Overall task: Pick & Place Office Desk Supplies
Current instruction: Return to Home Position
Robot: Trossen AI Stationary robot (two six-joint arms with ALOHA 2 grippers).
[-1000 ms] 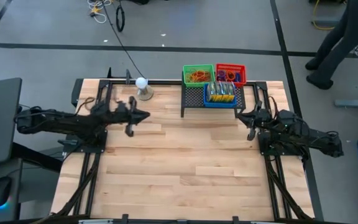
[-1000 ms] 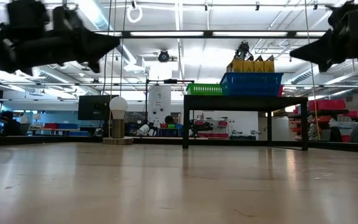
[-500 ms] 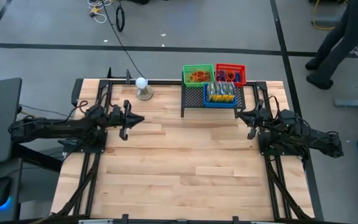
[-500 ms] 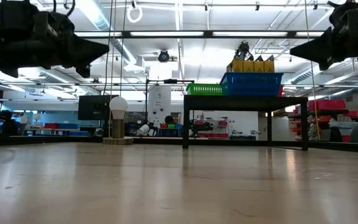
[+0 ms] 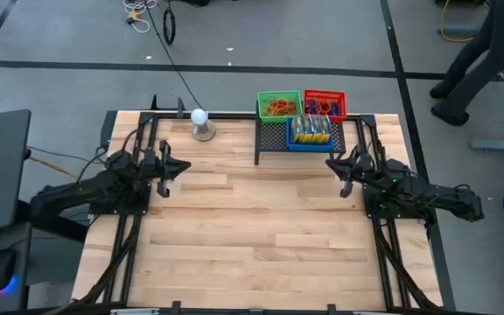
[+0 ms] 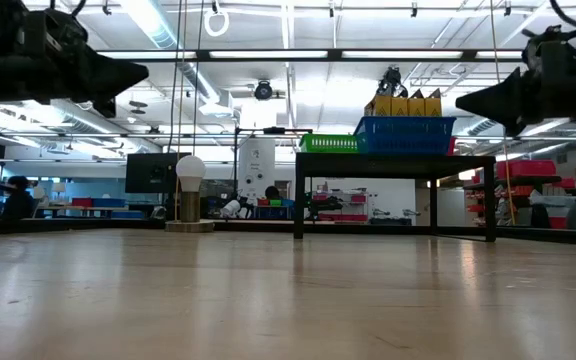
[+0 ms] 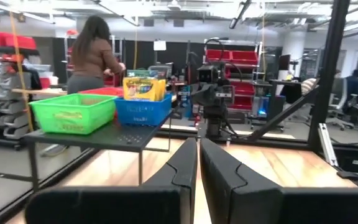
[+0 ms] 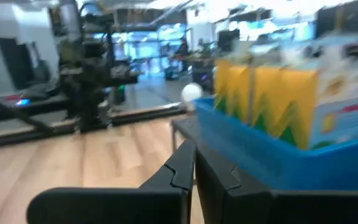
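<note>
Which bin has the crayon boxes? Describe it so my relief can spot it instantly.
Find the black mesh rack at the far edge of the table. Three bins sit on it; the blue bin is in front, nearest the table's middle. Unlike the green bin and red bin behind it, it holds upright yellow crayon boxes.

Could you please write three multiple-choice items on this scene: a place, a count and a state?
1. Where is the blue bin relative to the black rack? A on top; B underneath; C apart from it.
2. How many coloured bins show? A two; B three; C five.
3. The left tool is: A shut, empty; B wide open; C gripping something.
Key: 1 A, it rests on the rack's top. 2 B, green bin, red bin, blue. 3 A, its fingers nearly touch, nothing between.
</note>
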